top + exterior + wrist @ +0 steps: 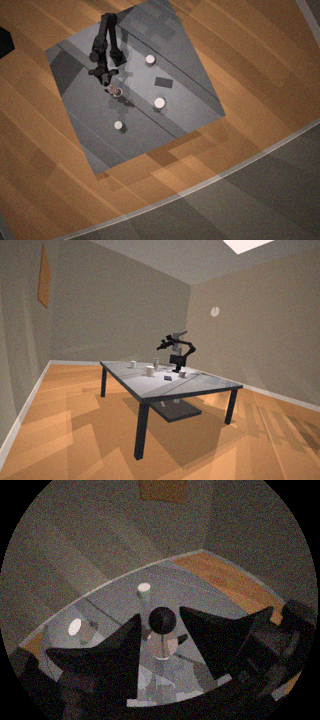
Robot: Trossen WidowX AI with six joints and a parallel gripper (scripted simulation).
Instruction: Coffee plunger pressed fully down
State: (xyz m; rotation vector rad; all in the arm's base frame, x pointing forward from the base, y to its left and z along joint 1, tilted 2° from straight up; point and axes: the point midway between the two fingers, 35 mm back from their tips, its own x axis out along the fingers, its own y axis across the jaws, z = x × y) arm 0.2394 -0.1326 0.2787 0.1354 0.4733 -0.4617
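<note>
Here's the coffee press [112, 89] [156, 364] [160, 646], upright on the table [144, 139] [118, 374] [120, 600], plunger knob [105, 83] [158, 348] [162, 620] raised high! The gripper [105, 82] [158, 348] [160, 614] is part-spread around it, pinching nothing (daylight either side). Close off-centre and a finger could shove that knob sideways; push at a slant and this tall press could tip or skid.
</note>
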